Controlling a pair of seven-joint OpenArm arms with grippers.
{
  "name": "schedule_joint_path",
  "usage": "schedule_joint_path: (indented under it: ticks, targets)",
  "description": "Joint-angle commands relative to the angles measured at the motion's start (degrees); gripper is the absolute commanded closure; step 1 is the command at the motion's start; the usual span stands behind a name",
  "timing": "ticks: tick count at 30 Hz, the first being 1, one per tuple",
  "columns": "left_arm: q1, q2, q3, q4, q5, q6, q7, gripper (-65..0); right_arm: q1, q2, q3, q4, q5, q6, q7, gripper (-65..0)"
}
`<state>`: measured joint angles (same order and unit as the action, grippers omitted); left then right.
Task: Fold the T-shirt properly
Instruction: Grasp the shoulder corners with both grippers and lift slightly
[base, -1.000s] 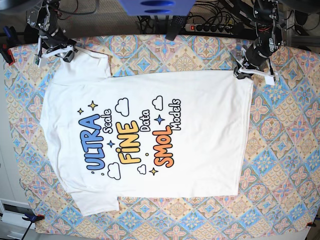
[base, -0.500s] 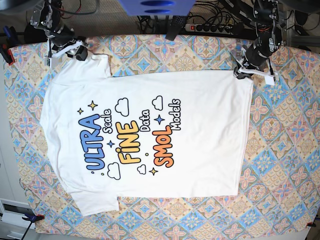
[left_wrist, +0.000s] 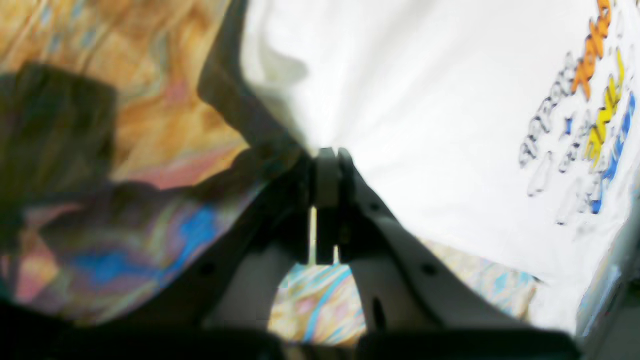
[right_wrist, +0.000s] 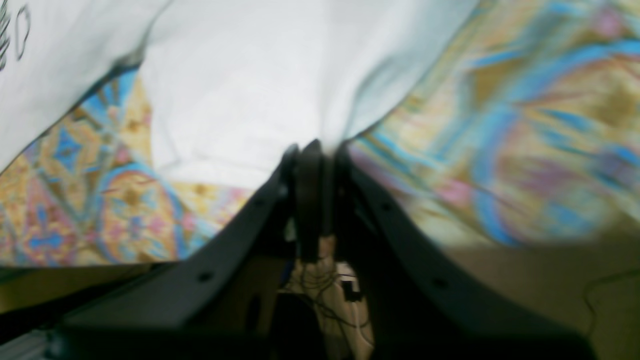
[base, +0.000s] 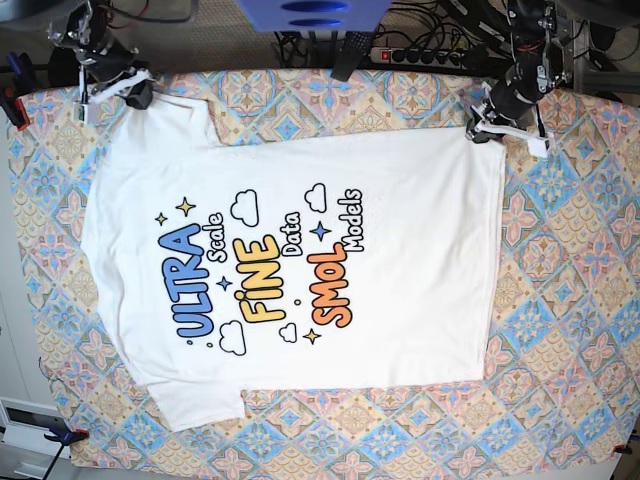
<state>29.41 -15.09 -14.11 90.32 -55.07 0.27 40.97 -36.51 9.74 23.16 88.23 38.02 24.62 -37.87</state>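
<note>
At the upper left of the base view the right gripper (base: 140, 92) is now pinched shut on the sleeve corner of the large white cotton T-shirt (base: 400, 260), having been open a second ago. The shirt lies flat, print up, on the patterned tablecloth (base: 560, 330), reading "ULTRA Scale FiNE Data SMOL Models" among clouds and stars. At the upper right the left gripper (base: 478, 133) stays clamped on the hem corner, which has slid slightly toward the top of the view.

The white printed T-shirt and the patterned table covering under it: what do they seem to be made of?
White printed T-shirt: looks like soft matte knit fabric, probably cotton; it lies limp, puckering where the right gripper and left gripper pinch it. Patterned table covering: flat with a printed tile motif, likely cloth or vinyl; the views leave that open.
</note>
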Motion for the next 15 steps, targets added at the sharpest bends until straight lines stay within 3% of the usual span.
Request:
schedule_joint_path:
  ticks: [1, 5, 15]
  targets:
    - [1.1, -0.6, -0.3, 1.0, -0.2, -0.5, -0.3, 0.0, -1.0, 0.4, 0.6, 1.1, 0.8, 0.4, 0.5, -0.1]
    - [4.4, -0.6, -0.3, 1.0, -0.2, -3.1, -0.3, 0.0, -4.1, 0.3, 2.8, 2.6, 0.8, 0.4, 0.5, 0.0]
    - [10.6, -0.8, -0.3, 1.0, -0.2, -3.4, -0.3, 0.0, -13.2, 0.1, 6.5, 8.9, 0.8, 0.5, 0.5, 0.0]
